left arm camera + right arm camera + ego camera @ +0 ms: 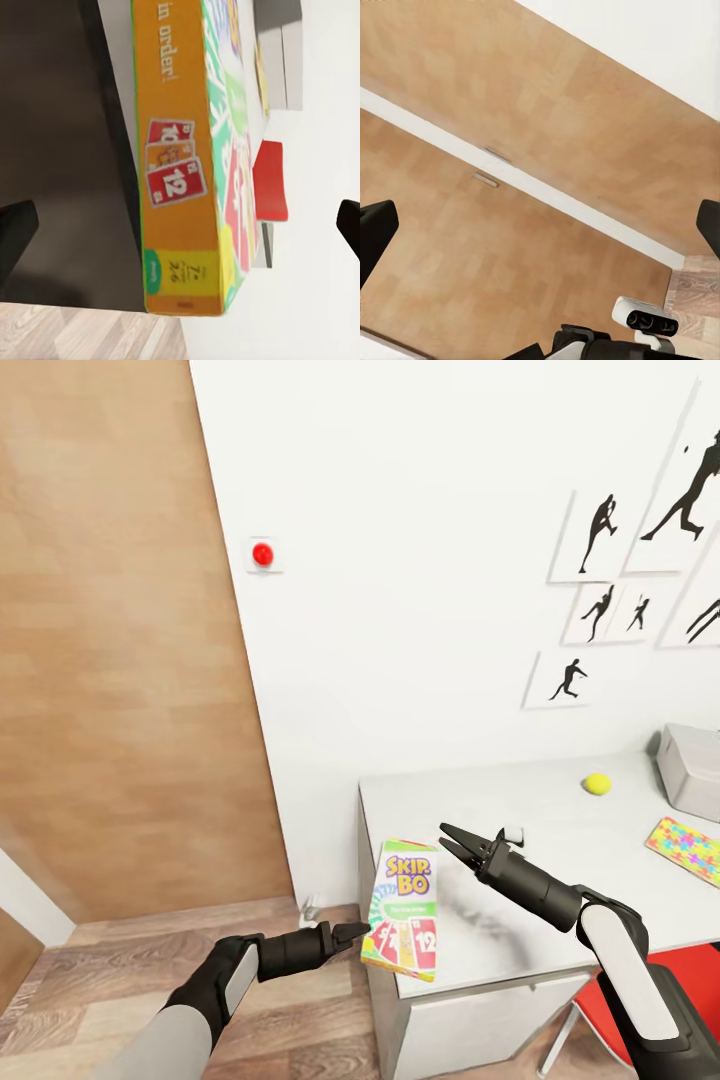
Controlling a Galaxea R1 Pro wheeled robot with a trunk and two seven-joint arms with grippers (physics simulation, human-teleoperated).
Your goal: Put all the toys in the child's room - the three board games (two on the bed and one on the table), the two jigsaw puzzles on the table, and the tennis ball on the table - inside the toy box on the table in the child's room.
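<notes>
Head view: left gripper point(352, 933) is reaching toward the lower left corner of the Skip-Bo box point(402, 908), tips at its edge; grip cannot be confirmed here. The box is lying at the near left corner of the table point(520, 830), overhanging the edge. Right gripper point(452, 840) is hovering above the tabletop, fingers spread, carrying nothing. Tennis ball point(597, 784) is sitting further back; one jigsaw puzzle point(685, 849) is lying at the right edge; toy box point(690, 768) is standing at the far right, contents not visible.

Left wrist view: Skip-Bo box point(196, 165) is filling the gap between wide-set fingers point(15, 234), neither pad touching it.

Right wrist view: spread fingers point(375, 232) are pointing at a wooden door point(510, 150).

Judgement: Skip-Bo, ball and puzzle are still awaiting binning; most work remains.
</notes>
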